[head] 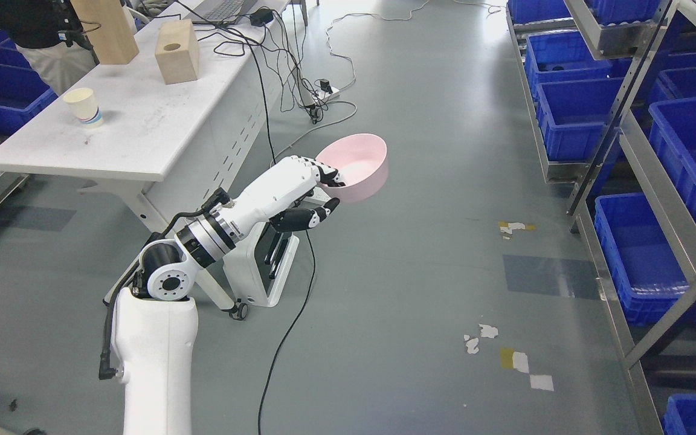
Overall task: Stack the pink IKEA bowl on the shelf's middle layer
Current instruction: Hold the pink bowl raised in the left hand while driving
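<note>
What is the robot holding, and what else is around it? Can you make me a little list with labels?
holding: pink bowl, gripped at its rim by the left hand
bowl position: in the air above the floor, open side up, looks empty
right hand: not in view
shelf: metal, at the right, filled with blue bins
table: white, at the left
on the table: paper cup, wooden block with a hole
floor: grey, with cables and tape scraps
person: partly seen behind the table
</note>
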Controlling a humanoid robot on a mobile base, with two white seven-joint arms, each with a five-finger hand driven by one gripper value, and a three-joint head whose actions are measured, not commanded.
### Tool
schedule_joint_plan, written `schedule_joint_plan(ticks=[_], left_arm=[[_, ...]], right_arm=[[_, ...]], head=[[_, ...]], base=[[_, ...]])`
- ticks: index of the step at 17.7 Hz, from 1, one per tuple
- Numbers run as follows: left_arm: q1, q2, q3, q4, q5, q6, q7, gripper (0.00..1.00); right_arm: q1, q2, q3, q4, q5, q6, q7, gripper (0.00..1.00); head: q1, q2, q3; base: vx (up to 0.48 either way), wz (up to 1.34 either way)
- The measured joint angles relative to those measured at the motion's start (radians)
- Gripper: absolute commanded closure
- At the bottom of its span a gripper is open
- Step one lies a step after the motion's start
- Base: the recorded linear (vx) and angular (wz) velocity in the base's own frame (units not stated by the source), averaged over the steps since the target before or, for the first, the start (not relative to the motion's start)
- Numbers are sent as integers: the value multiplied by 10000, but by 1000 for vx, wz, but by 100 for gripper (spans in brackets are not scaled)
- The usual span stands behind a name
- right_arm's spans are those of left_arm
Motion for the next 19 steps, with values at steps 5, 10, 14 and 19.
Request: schedule_joint_plan(ticks=[5, 10, 14, 19], left_arm=[[-2, 0, 14, -11, 8, 0, -54, 98], [-55, 0, -133, -15, 12, 0, -97, 98], [-83, 0, -713, -15, 18, 0, -54, 98], [-113, 0, -1498, -16, 25, 0, -11, 97]], right_arm=[[1, 0, 0, 0, 0, 0, 0, 0], [0, 0, 0, 0, 0, 0, 0, 0], [1, 0, 0, 0, 0, 0, 0, 0], [0, 0, 0, 0, 0, 0, 1, 0]], head=[[0, 0, 0], [0, 0, 0], [0, 0, 0], [0, 0, 0]], base=[[290, -47], [233, -25], [197, 52], [193, 52]])
